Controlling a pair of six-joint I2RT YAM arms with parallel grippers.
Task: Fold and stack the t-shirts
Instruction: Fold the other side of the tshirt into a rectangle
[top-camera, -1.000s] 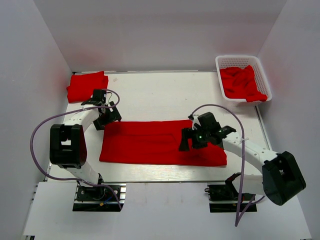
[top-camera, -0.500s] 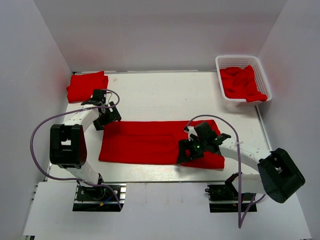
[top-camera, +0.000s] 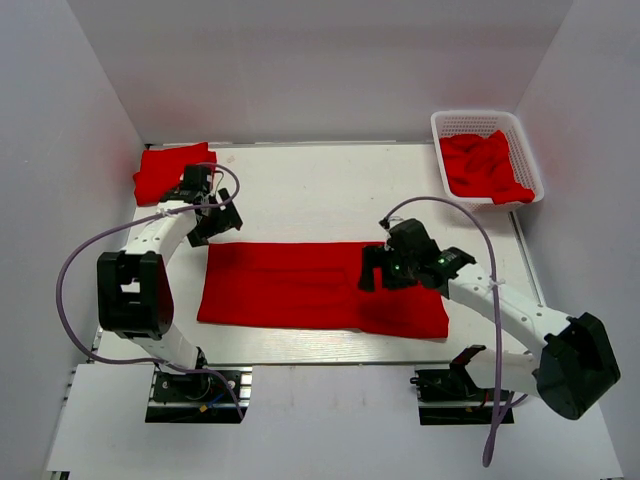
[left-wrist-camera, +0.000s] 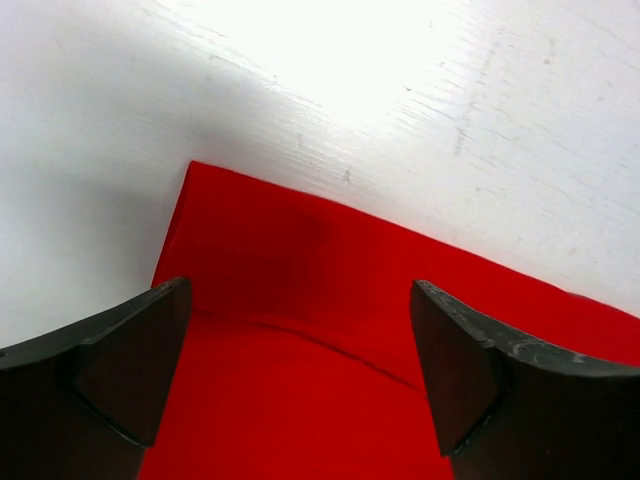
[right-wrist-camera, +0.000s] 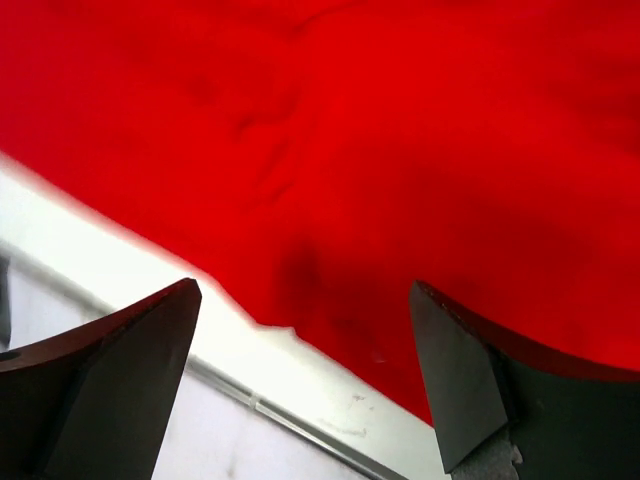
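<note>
1 flat t-shirt (top-camera: 300, 285) is spread out as a long red rectangle in the middle of the white counter (top-camera: 330, 190), closer to its near edge. In the left wrist view its far left corner (left-wrist-camera: 215, 215) is seen between the left jaws, which are spread wide with nothing between them. The right jaws are held over the right part of this t-shirt (right-wrist-camera: 400, 150), by its near edge; they are also spread apart and nothing is pinched. 1 folded t-shirt (top-camera: 170, 170) is placed at the far left corner of the counter, just behind the left arm (top-camera: 160, 235). At the far right, a white basket (top-camera: 487, 118) is filled with crumpled t-shirts (top-camera: 485, 165).
</note>
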